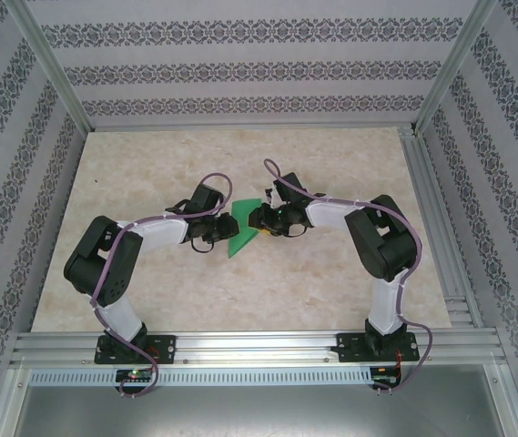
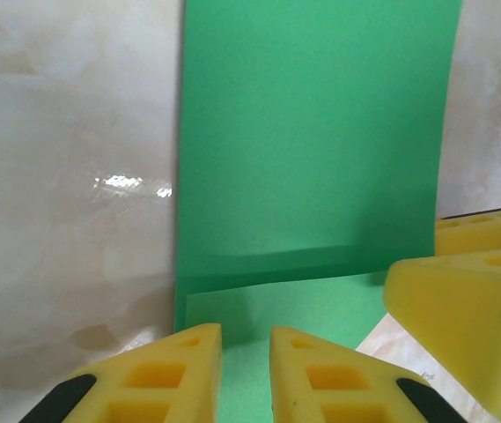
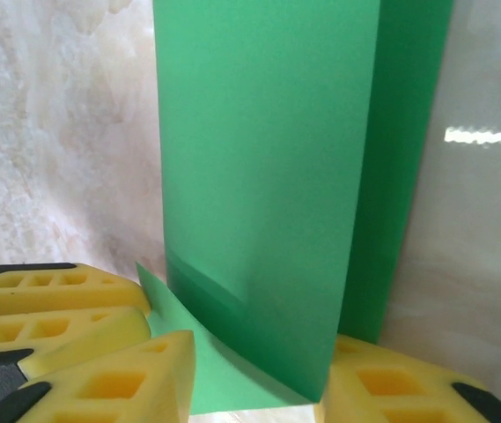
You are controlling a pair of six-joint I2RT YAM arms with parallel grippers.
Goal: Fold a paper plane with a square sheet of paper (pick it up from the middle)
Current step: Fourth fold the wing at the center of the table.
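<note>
The square sheet of paper (image 1: 238, 242) sits mid-table (image 1: 149, 291), partly folded, 1 panel standing up between the 2 arms. The left gripper (image 2: 246, 339) has its jaws only a narrow gap apart, green showing in the gap; I cannot tell whether they touch it. The right gripper (image 3: 259, 352) stands wider open, its jaws either side of the folded corner, gripping nothing.

The table (image 1: 149, 291) has a pale marble-like top (a little shiny in places). Walls (image 1: 240, 64) with dark patterned stripes stand around it, and a metal rail (image 1: 259, 344) runs along its near edge.
</note>
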